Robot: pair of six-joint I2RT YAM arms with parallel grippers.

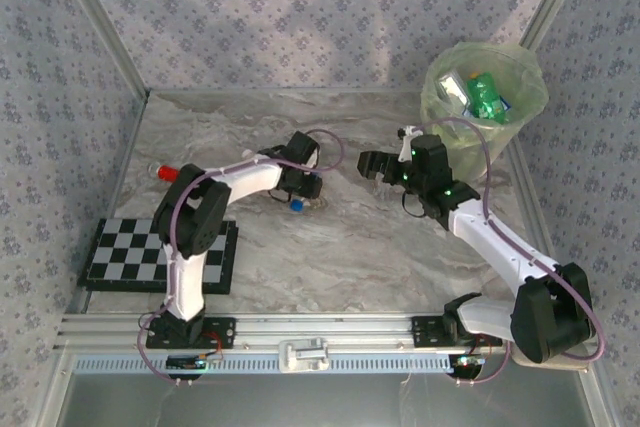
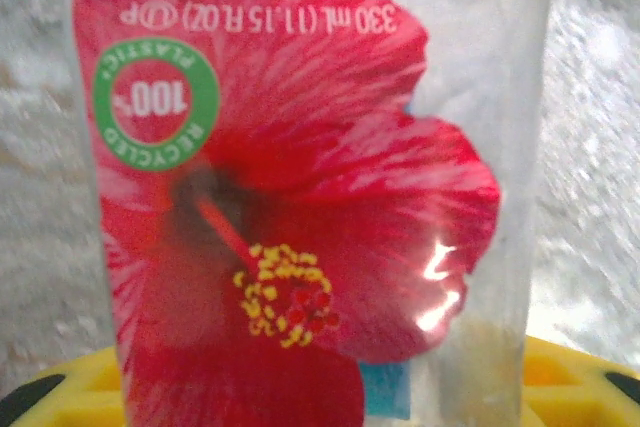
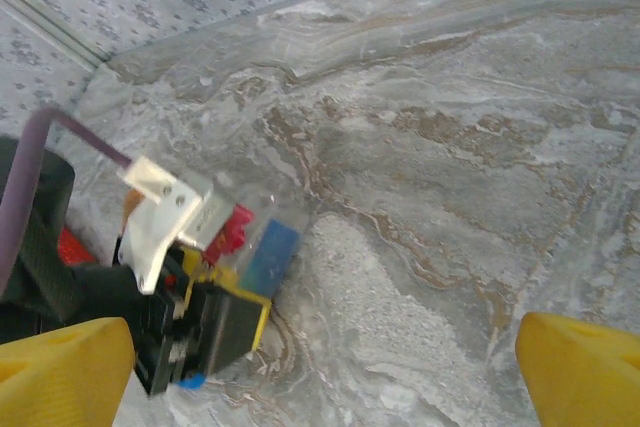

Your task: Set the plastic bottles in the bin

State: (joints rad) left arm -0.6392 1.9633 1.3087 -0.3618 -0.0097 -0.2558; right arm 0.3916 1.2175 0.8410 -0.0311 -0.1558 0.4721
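My left claw (image 1: 299, 188) pinches one clear, hibiscus-labelled bottle (image 2: 300, 197) low over the table (image 1: 380, 247). My right claw (image 3: 320, 372) is spread, holding nothing. One red-capped bottle (image 1: 163, 170) lies far left. The bin (image 1: 533, 97) holds perhaps three.

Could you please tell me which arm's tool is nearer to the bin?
Right. The right tool is just left of the bin; the left tool is farther left, at a bottle mid-table.

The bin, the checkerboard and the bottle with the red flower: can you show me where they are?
bin (image 1: 525, 112): top external view, on its pale green side wall.
checkerboard (image 1: 125, 252): top external view, on its uncovered left half.
flower bottle (image 2: 300, 197): left wrist view, on the red flower label.
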